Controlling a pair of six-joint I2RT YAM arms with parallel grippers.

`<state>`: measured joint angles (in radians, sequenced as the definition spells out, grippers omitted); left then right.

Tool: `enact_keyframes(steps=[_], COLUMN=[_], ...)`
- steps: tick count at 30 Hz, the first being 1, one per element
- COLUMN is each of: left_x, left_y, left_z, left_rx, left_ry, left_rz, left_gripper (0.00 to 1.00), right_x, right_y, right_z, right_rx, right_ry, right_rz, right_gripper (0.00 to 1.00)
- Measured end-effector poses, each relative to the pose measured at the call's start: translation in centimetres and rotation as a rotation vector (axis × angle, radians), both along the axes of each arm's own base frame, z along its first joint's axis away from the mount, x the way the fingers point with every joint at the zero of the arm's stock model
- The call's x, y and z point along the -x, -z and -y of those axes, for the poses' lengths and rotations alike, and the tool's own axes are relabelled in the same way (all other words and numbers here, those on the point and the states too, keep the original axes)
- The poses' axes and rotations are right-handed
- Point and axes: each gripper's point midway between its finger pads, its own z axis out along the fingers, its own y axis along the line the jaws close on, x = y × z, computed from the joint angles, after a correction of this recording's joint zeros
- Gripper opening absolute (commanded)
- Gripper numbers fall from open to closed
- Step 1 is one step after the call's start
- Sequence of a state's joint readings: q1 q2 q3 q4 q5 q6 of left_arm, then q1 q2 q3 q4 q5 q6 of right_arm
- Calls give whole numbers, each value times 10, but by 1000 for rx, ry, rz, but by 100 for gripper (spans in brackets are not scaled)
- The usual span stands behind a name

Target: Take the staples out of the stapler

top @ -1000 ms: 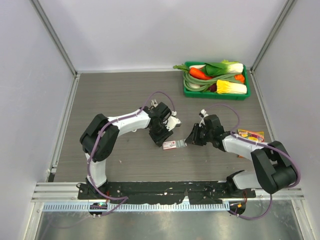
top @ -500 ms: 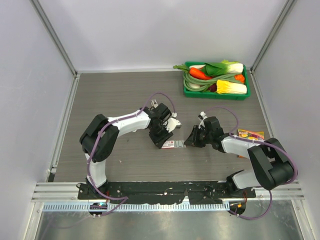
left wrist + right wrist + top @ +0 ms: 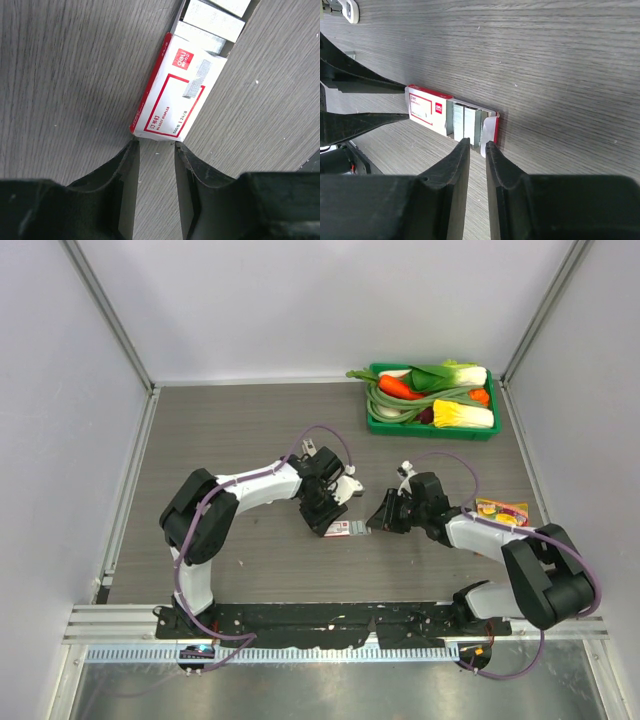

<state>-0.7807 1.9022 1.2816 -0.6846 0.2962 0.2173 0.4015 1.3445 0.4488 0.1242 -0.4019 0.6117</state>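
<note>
While bracing the red-and-white cardboard staple box [image 3: 175, 95] with the left end effector [image 3: 155, 145], narrowly parted and empty, line up the right end effector [image 3: 476, 142], likewise parted and empty, squarely with that box's open end.

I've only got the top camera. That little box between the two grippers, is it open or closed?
Observer: Open. The right wrist view shows the box with one end pulled out and silver staple strips showing.
Operator: Is the right gripper holding it?
Observer: Its tips sit at the white end flap; whether they pinch it, I cannot tell.
Operator: And the left gripper?
Observer: Open, tips at the box's closed end, the box not between them.
</note>
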Motion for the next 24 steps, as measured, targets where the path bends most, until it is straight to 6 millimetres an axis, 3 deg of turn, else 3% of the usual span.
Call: enact_keyframes(steps=[14,24], left_x=[0,-1], left_y=[0,0], left_z=[0,-1], left_rx=[0,-2], left_ry=[0,-2], left_rz=[1,6], left_gripper=[37,37], right_x=[1,1], right_y=[0,8], right_z=[11,8], right_rx=[14,-6], right_ry=[35,41], right_rz=[4,-19], right_gripper=[24,20])
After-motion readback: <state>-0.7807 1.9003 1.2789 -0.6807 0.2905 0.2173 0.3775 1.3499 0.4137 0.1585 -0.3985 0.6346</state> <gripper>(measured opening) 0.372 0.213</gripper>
